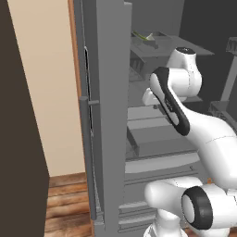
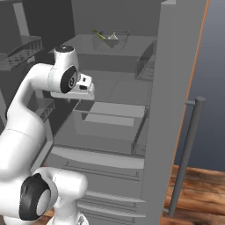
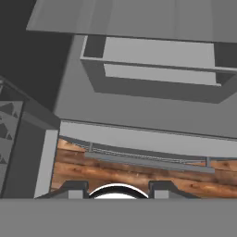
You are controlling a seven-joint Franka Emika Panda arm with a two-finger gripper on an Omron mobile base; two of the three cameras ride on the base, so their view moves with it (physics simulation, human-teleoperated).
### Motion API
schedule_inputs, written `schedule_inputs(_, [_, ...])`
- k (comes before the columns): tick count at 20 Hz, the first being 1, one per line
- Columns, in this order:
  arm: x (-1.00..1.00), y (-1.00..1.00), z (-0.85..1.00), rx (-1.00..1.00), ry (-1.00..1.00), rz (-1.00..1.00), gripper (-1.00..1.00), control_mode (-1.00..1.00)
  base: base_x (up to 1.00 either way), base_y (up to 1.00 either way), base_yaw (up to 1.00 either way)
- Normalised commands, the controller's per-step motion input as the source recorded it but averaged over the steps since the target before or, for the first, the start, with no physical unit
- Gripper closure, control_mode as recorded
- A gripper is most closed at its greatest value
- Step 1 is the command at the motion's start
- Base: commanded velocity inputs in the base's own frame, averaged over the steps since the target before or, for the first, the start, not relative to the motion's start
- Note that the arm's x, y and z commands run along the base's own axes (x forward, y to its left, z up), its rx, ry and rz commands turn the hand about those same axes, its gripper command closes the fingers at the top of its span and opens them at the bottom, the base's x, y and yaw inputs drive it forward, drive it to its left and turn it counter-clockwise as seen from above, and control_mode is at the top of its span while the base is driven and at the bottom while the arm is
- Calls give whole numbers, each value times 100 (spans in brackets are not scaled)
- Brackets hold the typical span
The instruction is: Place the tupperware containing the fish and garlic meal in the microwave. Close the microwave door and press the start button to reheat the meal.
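At the far left of the left base view a dark wall edge closes that side. Next comes one open fridge door [image 1: 109,115], its edge upright through the middle of the frame with one handle [image 1: 84,152]. Right of it lie the fridge shelves. One tupperware [image 1: 149,40] sits on the top shelf [image 1: 194,48], upper centre, green and pale food [image 1: 141,36] inside, with free room all round it. In the right base view my hand [image 2: 86,86] hangs left of centre, below that shelf and well apart from the tub, above one open drawer [image 2: 110,118]. In the hand view my two fingertips [image 3: 76,189] stand apart with nothing between them: partly open, gripping nothing. One second door [image 2: 169,110] bounds the right.
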Motion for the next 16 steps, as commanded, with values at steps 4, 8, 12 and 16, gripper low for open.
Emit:
schedule_inputs(4, [-25, -11, 0, 3, -4, 0, -100, -100, 0, 0, 0])
schedule_inputs(8, [-35, -4, 21, 8, -36, 0, -100, -100, 0, 0, 0])
schedule_inputs(12, [-18, 0, 46, 10, -52, -1, -100, -100, 0, 0, 0])
schedule_inputs(16, [0, -16, 52, 14, -46, -4, -100, -100, 0, 0, 0])
